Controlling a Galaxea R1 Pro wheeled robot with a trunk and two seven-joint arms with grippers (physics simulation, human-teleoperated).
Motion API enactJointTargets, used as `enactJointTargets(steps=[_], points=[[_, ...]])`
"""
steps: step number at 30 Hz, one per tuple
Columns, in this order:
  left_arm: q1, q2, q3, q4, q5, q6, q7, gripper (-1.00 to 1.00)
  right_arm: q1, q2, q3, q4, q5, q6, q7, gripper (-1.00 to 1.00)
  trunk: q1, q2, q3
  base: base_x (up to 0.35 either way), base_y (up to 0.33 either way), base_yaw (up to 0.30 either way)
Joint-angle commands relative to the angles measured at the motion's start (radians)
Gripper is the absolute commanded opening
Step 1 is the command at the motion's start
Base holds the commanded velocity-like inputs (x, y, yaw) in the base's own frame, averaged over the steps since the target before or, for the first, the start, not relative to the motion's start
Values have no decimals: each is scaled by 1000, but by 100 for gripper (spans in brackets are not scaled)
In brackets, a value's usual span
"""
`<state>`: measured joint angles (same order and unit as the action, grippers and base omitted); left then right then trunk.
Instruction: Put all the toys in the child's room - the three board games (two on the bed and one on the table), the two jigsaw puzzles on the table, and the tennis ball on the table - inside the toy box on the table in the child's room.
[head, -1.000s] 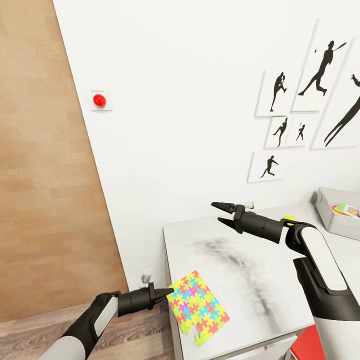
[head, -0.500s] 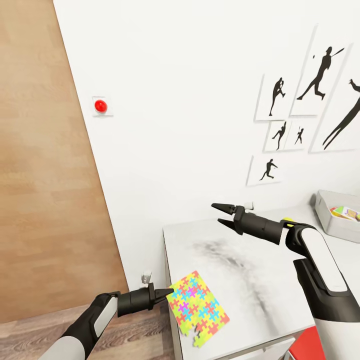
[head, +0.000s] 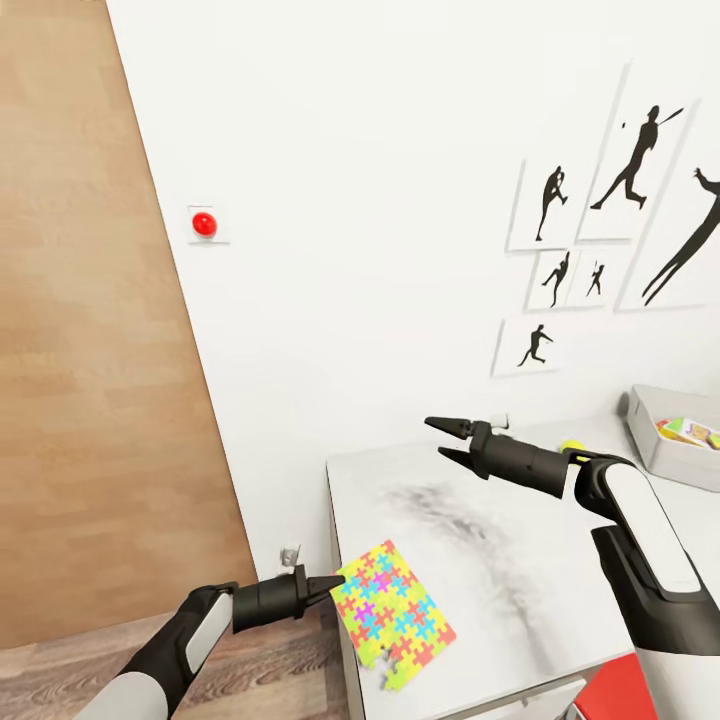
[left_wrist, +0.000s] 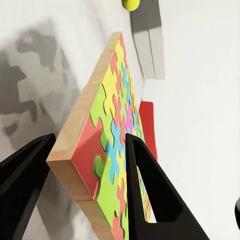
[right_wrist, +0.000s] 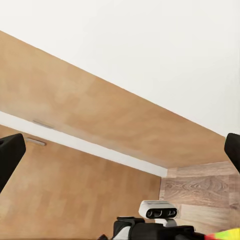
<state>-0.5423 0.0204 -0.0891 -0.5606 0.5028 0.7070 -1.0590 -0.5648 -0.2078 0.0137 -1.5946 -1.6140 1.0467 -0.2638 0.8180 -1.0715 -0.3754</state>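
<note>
My left gripper (head: 325, 583) is shut on the corner of a multicoloured jigsaw puzzle (head: 392, 615), which tilts over the near left corner of the table (head: 520, 590). In the left wrist view the puzzle (left_wrist: 112, 145) sits edge-on between the two black fingers (left_wrist: 150, 190). My right gripper (head: 445, 438) hovers open over the table's back part, holding nothing; its fingertips (right_wrist: 10, 150) stand far apart. The tennis ball (head: 572, 447) lies behind the right forearm. The toy box (head: 650, 440) stands at the far right with a printed board game (head: 690, 432) inside.
A white wall with black silhouette pictures (head: 560, 270) rises behind the table. A red button (head: 204, 223) is mounted on that wall, beside a wood-panelled surface (head: 90, 350). Something red (head: 625, 695) sits low by the table's front.
The whole view has shifted slightly, so the camera moved. The left gripper still holds the puzzle in about the same place. The right gripper has stayed in about the same place.
</note>
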Motion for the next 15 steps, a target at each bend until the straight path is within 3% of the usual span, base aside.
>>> enactJointTargets(steps=[1, 4, 8, 11, 15], points=[[0, 2, -4, -1, 6, 5, 2, -100, 6, -2, 2, -1, -10, 0, -10, 100, -4, 6, 2, 0, 0, 0], [-1, 4, -3, -1, 6, 6, 2, -100, 42, -13, 3, -1, -9, 0, -10, 100, -15, 27, 11, 0, 0, 0], [-1, 21, -2, -12, 8, 9, 2, -100, 100, -75, -10, -1, -5, 0, -3, 100, -31, 55, 24, 0, 0, 0], [-1, 26, -3, -26, 8, 11, 3, -100, 126, -118, -74, -2, -3, 0, 34, 100, -42, 76, 33, 0, 0, 0], [-1, 27, -3, -30, 8, 13, 4, -100, 169, -135, -162, -2, 1, 0, 136, 100, -58, 104, 46, 0, 0, 0]])
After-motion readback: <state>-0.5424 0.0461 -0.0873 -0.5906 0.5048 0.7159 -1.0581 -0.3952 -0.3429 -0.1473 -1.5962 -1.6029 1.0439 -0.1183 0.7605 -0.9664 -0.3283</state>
